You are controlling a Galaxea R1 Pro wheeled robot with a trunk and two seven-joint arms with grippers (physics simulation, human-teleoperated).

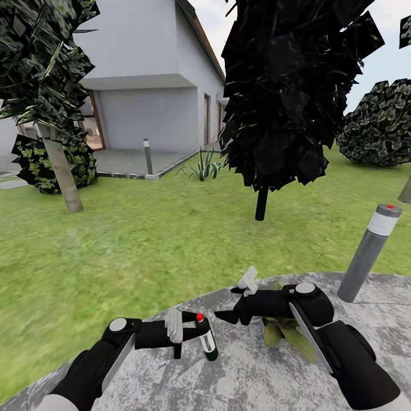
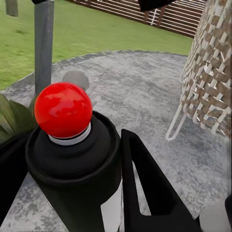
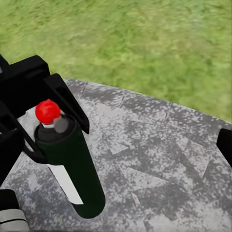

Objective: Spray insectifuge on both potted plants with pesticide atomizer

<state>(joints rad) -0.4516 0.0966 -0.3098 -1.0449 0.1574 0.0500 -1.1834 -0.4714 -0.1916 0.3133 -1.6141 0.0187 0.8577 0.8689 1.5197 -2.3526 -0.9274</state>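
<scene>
dark-green pesticide atomizer [image 1: 208, 339] was held in the air above the grey stone patio [image 1: 240, 377], clamped between the left gripper's [image 1: 191, 331] fingers. right gripper [image 1: 237, 305] hovered near it with jaws spread, above a potted plant [image 1: 285, 334].

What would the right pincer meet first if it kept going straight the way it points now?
Probably the pesticide atomizer held in the left pincer, which sit in the right wrist view just off its line. Past them lie only stone patio and lawn. Depth is unclear, so it might pass beside the bottle.
</scene>
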